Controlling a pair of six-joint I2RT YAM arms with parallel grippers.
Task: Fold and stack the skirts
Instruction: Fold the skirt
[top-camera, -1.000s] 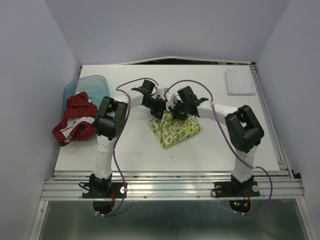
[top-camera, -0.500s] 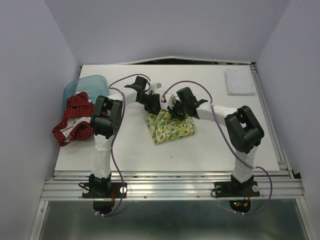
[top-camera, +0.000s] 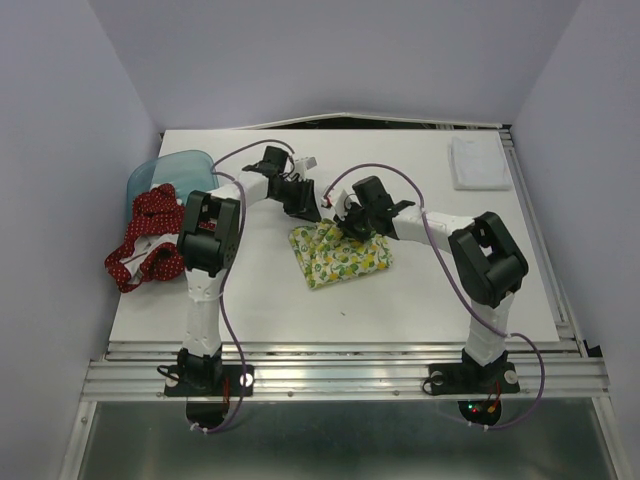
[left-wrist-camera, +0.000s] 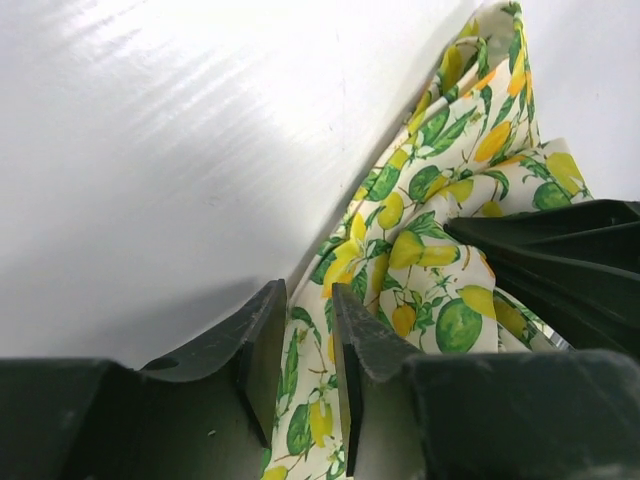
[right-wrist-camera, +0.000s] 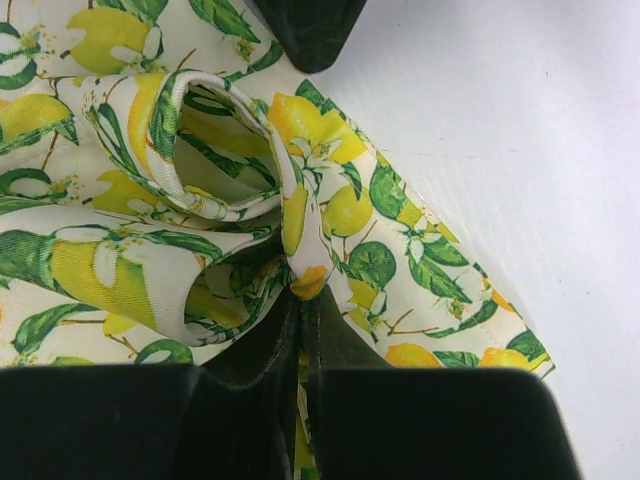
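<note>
**Top external view: only the right hand pinches the lemon skirt's far edge**

Top external view has the lemon skirt (top-camera: 342, 256) lying as a rumpled bundle mid-desk (top-camera: 430, 290), its long axis running roughly left to right. The left hand (top-camera: 303, 205) is partly open just off the far edge, and its wrist view shows printed cloth filling the narrow gap between its fingers. The right hand (top-camera: 350, 228) is clenched on a bunched fold just beside it. Most of the cloth trails from the right hand toward the arm bases, so I judge the next fold has to carry that far edge nearer. The red skirt (top-camera: 150, 243) sits well apart at the left edge, by the blue bin (top-camera: 170, 168), closer to the left arm.
</note>
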